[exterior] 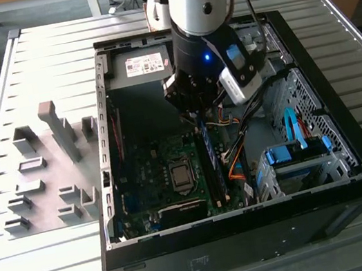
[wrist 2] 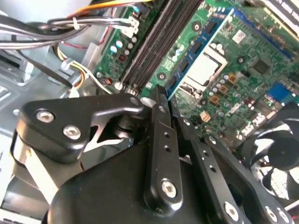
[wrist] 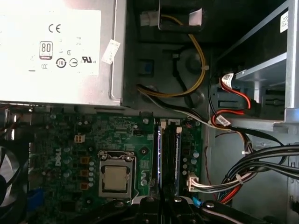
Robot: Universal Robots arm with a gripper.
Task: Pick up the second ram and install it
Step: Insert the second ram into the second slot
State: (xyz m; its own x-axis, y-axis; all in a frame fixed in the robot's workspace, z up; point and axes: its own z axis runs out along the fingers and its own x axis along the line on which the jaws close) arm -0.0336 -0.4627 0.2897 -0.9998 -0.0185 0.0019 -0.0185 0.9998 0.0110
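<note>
The second ram [exterior: 212, 165] is a thin blue stick held in my gripper's fingers above the board beside the CPU socket [exterior: 182, 175], inside the open computer case. In the second wrist view its chip-covered face [wrist 2: 201, 49] runs up to my fingertips. In the first wrist view its blue edge [wrist: 159, 154] lies parallel to another blue-edged strip [wrist: 177, 154]. My gripper [exterior: 196, 120] hangs over the far end of the slots. Its black fingers [wrist 2: 159, 135] are drawn together, the tips [wrist 2: 161, 93] right at the stick's end. They hold it. The gripper [wrist: 162, 201] covers that end in the first wrist view.
The power supply [wrist: 56, 46] sits just beyond the slots. Cable bundles [wrist: 252, 168] crowd the side away from the socket. A drive cage with light-blue brackets [exterior: 297, 157] stands at the exterior view's right. A fan [wrist 2: 280, 149] lies past the socket. A grey fixture board [exterior: 47, 173] lies outside the case.
</note>
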